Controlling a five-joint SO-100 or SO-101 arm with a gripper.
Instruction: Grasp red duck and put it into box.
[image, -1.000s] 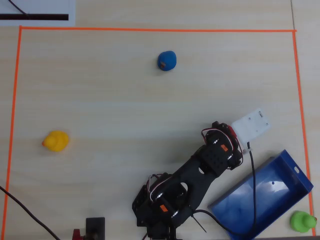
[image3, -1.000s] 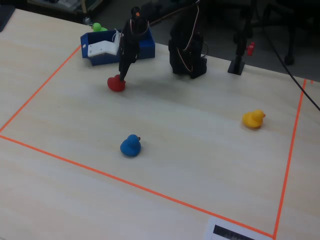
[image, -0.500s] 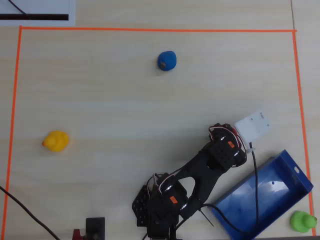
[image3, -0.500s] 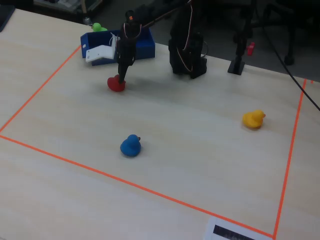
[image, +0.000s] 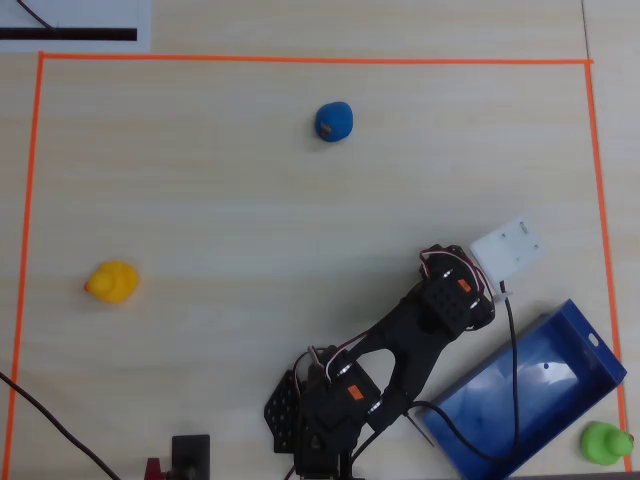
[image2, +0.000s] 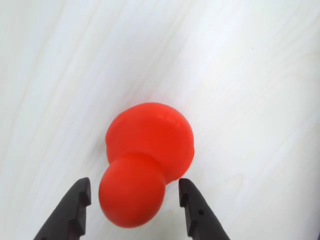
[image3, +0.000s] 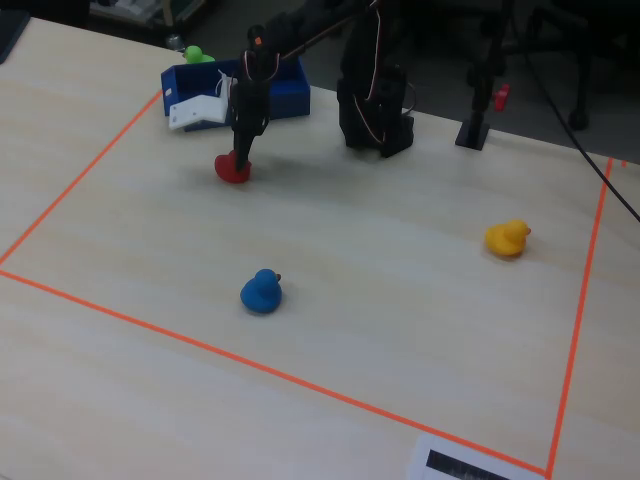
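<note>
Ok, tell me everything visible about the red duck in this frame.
The red duck is a small, smooth, glossy red toy, apparently rubber or plastic, with a round head and wider body. It sits on the pale wooden table inside the orange tape border, short of the blue box. The hand is open, its dark fingers flanking the head; contact can't be confirmed. In the overhead view the arm hides it.

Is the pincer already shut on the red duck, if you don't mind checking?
No, in the wrist view the pincer stands open, gaps showing beside the red duck.

No text, label, brand, number or sign can be read anywhere.
</note>
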